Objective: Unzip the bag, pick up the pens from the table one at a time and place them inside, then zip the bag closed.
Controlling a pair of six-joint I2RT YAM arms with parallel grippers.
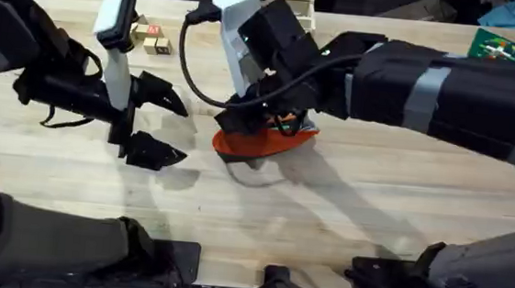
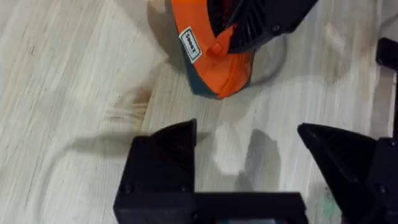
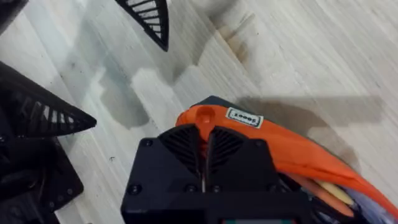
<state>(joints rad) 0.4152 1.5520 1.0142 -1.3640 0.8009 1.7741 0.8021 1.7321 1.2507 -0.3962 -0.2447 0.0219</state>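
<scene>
Small wooden blocks (image 1: 151, 39) sit at the far edge, a green patterned item (image 1: 505, 46) (partly cut off) far right.

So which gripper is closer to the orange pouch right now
The right. The right gripper sits on the bag, fingers shut on its orange pull. The left gripper is open beside the bag's end, not touching it.

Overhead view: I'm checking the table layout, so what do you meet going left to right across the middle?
Left gripper → orange bag with the right gripper on it → right arm's dark forearm.
</scene>
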